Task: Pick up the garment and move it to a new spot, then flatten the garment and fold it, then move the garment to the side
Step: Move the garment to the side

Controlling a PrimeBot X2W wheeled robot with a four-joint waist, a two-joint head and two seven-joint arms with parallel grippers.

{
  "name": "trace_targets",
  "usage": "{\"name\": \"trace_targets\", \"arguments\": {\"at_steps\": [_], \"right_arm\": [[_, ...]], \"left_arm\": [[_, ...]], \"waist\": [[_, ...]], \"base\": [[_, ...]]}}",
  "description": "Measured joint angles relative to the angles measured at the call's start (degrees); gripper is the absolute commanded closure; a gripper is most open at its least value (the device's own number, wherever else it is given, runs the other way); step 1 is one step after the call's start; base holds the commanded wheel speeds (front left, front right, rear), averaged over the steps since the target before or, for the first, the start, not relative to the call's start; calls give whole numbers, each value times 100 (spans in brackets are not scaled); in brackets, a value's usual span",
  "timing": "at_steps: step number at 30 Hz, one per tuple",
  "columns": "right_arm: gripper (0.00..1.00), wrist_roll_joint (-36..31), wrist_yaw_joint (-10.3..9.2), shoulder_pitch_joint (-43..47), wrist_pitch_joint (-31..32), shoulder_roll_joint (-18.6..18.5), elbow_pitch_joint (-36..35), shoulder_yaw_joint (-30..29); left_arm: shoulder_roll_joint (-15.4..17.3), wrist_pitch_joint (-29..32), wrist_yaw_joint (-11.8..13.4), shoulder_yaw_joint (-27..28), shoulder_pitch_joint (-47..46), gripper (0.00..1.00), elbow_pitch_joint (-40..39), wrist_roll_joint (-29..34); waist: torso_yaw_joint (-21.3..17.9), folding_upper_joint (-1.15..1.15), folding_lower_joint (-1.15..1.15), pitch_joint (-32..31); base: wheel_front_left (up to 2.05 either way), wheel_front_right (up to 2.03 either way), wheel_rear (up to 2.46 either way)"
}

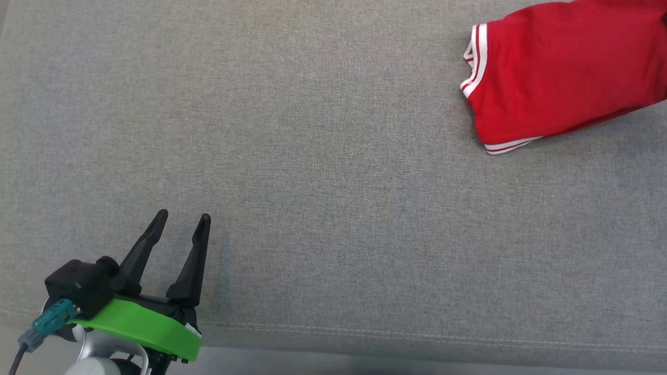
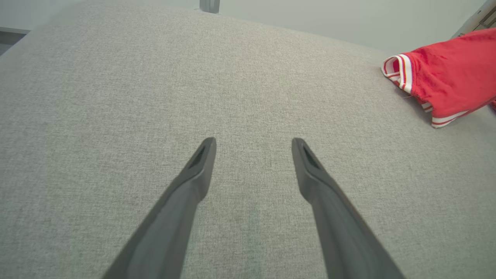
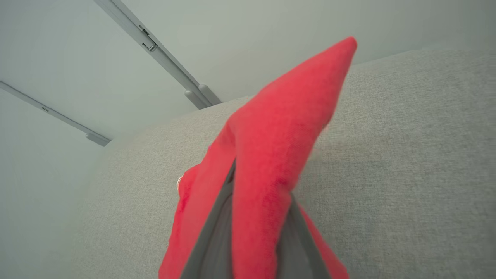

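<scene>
Surface: grey woven fabric (image 1: 333, 182), flat, with an even weave, spreading across the head view.
Seam: a line of pale stitching (image 1: 417, 337) runs along the fabric close to its near edge.
Below the near edge: a smooth pale grey strip (image 1: 396, 367).
Wall: plain and pale (image 3: 290, 23), behind the fabric's far edge.
Rails: two grey metal bars slant across the wall, the longer one (image 3: 155, 48) reaching down to the fabric's far edge, the other (image 3: 54, 114) further left.
Post: a grey metal stub (image 2: 209, 5) stands above the far edge.

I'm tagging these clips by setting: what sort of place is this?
Probably a test room, not a home: a grey fabric-covered surface, a bare pale wall with metal rails, and a red garment.
</scene>
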Motion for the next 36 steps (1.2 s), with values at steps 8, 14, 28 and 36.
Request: {"name": "trace_targets", "arguments": {"at_steps": [8, 14, 28, 36], "right_arm": [[100, 77, -138, -154, 143, -136, 151, -133], [100, 178, -152, -175, 126, -210, 337, -337], [100, 210, -84, -463, -186, -180, 491, -559], [100, 209, -26, -682, -390, -120, 541, -615]], "left_arm": [[9, 101, 0, 243, -2, 0, -120, 79], [30, 205, 0, 438, 5, 0, -187, 123], [171, 563, 0, 770, 72, 0, -558, 413], [334, 826, 0, 949, 122, 0, -758, 533]], "waist": [[-234, 0, 0, 348], [-469, 0, 0, 497], [-1063, 0, 0, 824], [-1424, 0, 0, 1064]], "base": [[0, 0, 0], [0, 0, 0], [0, 0, 0], [0, 0, 0]]}}
